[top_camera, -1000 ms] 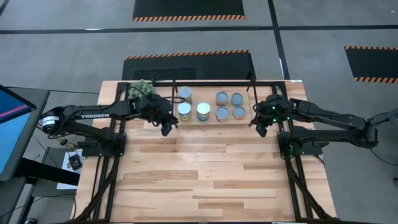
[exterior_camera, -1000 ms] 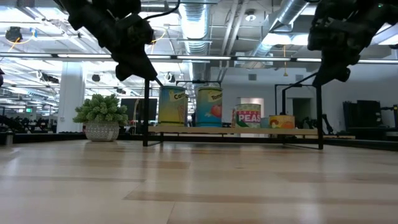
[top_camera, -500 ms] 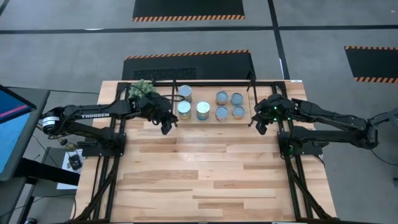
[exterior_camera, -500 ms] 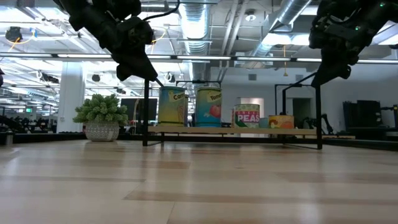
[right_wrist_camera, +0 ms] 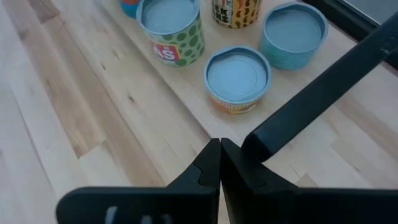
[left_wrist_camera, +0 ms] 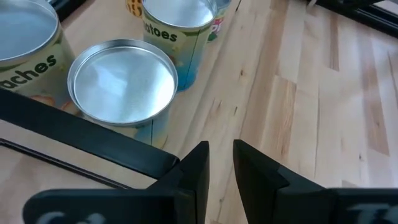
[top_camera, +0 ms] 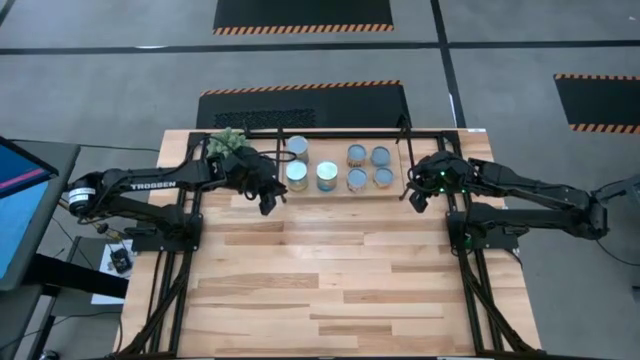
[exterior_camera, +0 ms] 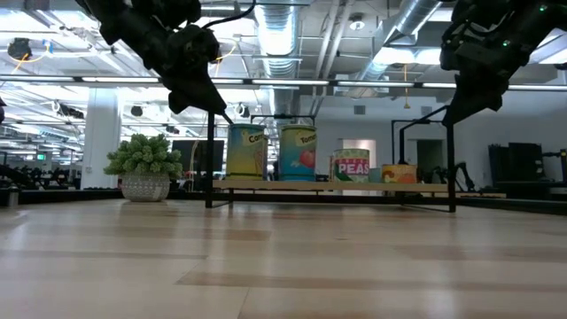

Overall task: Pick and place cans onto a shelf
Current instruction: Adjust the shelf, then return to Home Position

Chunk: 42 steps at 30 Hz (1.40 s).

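Several cans (top_camera: pixel 327 177) stand upright on the light board of the shelf (top_camera: pixel 335 152) at the table's far side; the low view shows them in a row (exterior_camera: pixel 299 151). My left gripper (top_camera: pixel 266 208) hovers by the shelf's near left corner, open by a narrow gap with nothing in it (left_wrist_camera: pixel 221 163); the shelf's black rail (left_wrist_camera: pixel 93 146) and a silver-topped can (left_wrist_camera: pixel 121 84) lie just beyond. My right gripper (top_camera: pixel 415 204) hovers at the shelf's right end, shut and empty (right_wrist_camera: pixel 220 158), with a rail (right_wrist_camera: pixel 323 87) and blue-topped cans (right_wrist_camera: pixel 237 78) ahead.
A spiky green potted plant (top_camera: pixel 228 143) stands at the shelf's far left, close to my left arm. The black frame (top_camera: pixel 470 290) runs along the table's sides. Bare wood (top_camera: pixel 330 280) stretches from the shelf to the near edge.
My right gripper has swung a little toward the shelf's right end while staying at the same height. My left gripper has kept its place.
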Each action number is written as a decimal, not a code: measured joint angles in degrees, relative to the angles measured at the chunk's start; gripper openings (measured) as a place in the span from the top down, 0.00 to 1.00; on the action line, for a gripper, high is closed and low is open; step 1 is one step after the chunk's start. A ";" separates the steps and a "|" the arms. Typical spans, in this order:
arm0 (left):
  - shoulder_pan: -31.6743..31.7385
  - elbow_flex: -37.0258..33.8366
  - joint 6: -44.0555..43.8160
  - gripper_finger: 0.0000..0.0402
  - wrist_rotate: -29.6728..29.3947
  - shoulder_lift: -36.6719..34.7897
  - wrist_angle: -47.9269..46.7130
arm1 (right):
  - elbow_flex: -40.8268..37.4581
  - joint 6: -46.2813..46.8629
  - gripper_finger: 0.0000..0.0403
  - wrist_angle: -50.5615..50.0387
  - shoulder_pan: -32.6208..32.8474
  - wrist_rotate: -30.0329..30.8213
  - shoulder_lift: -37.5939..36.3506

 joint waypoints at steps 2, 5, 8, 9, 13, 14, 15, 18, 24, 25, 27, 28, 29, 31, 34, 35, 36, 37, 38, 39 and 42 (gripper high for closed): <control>0.61 0.00 0.04 0.83 0.06 0.00 -0.02 | 0.00 0.00 0.92 0.14 -0.02 0.09 0.00; 1.68 0.00 1.07 0.83 -0.23 0.00 -0.04 | 0.00 0.00 0.92 0.16 -0.02 0.12 0.00; 2.72 0.00 2.08 0.83 -0.03 0.00 -0.06 | 0.00 0.00 0.92 0.15 -0.02 0.13 0.00; 2.95 0.00 2.08 0.83 -0.06 0.00 -0.06 | 0.00 0.00 0.92 0.15 -0.02 0.15 0.00; 3.32 0.00 2.40 0.83 -0.22 0.00 -0.06 | 0.00 0.42 0.92 0.11 0.00 1.61 0.00; 3.32 0.00 2.40 0.83 -0.18 0.00 -0.04 | 0.00 0.43 0.92 0.11 0.00 2.11 0.00; 3.30 0.00 2.40 0.83 -0.17 0.00 0.05 | 0.00 0.45 0.92 0.11 -0.02 2.41 0.00; 3.32 0.00 2.01 0.83 0.64 0.00 0.24 | 0.00 0.46 0.92 0.11 -0.02 2.64 0.00; 3.32 0.00 1.99 0.83 0.79 0.00 0.24 | 0.00 0.43 0.92 0.16 0.02 2.55 0.00; 3.32 0.00 1.98 0.83 0.90 0.00 0.24 | 0.00 0.40 0.92 0.20 0.21 2.34 -0.02; 3.22 0.00 1.96 0.83 1.66 0.00 0.26 | 0.00 -0.25 0.92 0.69 0.71 0.61 -0.02; 2.99 0.00 1.94 0.83 3.10 -0.02 0.30 | 0.02 -0.74 0.92 0.96 1.03 -0.91 -0.05; 2.53 0.00 1.94 0.83 5.15 -0.12 0.41 | 0.02 -1.30 0.92 1.16 1.45 -2.73 -0.16; 0.79 0.00 2.12 0.83 9.52 -0.76 0.83 | 0.21 -2.47 0.92 1.20 2.44 -7.34 -0.64; -3.35 0.00 2.19 0.83 12.67 -2.23 0.89 | 1.12 -3.02 0.92 1.37 4.43 -13.64 -1.48; -4.85 0.00 2.23 0.83 12.67 -2.67 0.57 | 1.22 -2.52 0.92 1.48 5.25 -14.75 -1.86; -6.31 0.00 2.67 0.83 12.62 -3.09 0.06 | 1.22 -1.93 0.92 1.55 6.14 -15.30 -2.21; -7.79 0.00 3.27 0.83 12.47 -3.51 -0.35 | 1.22 -1.12 0.92 1.55 7.08 -15.41 -2.46; -9.19 0.00 3.53 0.83 12.40 -3.91 -0.47 | 1.22 -0.01 0.92 1.43 8.26 -15.41 -2.67; -10.48 0.00 3.31 0.83 12.24 -4.46 -0.62 | 1.22 1.57 0.92 1.18 9.35 -15.37 -2.83; -13.73 0.00 -0.40 0.83 8.43 -6.72 -0.93 | 0.99 5.59 0.92 0.17 12.68 -15.02 -3.31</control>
